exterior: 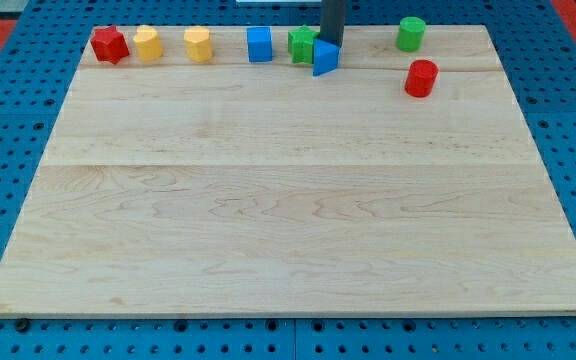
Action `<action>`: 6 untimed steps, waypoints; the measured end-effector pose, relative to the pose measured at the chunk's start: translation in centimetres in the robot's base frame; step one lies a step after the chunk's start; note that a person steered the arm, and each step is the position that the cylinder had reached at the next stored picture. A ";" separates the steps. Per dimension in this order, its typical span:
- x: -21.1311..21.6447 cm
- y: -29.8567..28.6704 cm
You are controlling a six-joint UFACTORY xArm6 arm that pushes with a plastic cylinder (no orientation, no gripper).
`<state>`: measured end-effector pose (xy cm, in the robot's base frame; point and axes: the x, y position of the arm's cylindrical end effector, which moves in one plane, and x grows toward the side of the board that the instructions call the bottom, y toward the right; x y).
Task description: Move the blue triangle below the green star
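The blue triangle (pixel 325 58) lies near the view's top edge of the wooden board (pixel 288 200), touching the lower right side of the green star (pixel 302 44). My tip (pixel 330 43) comes down from the view's top and ends just above the blue triangle, right of the green star, close to or touching both.
Along the view's top row from the left stand a red star (pixel 109 45), a yellow block (pixel 148 43), a yellow heart-like block (pixel 198 44) and a blue cube (pixel 259 44). A green cylinder (pixel 411 33) and a red cylinder (pixel 421 78) stand at the top right.
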<state>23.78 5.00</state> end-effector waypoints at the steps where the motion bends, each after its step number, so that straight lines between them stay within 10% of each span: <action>1: 1.8 -1.2; 6: 6.5 -0.6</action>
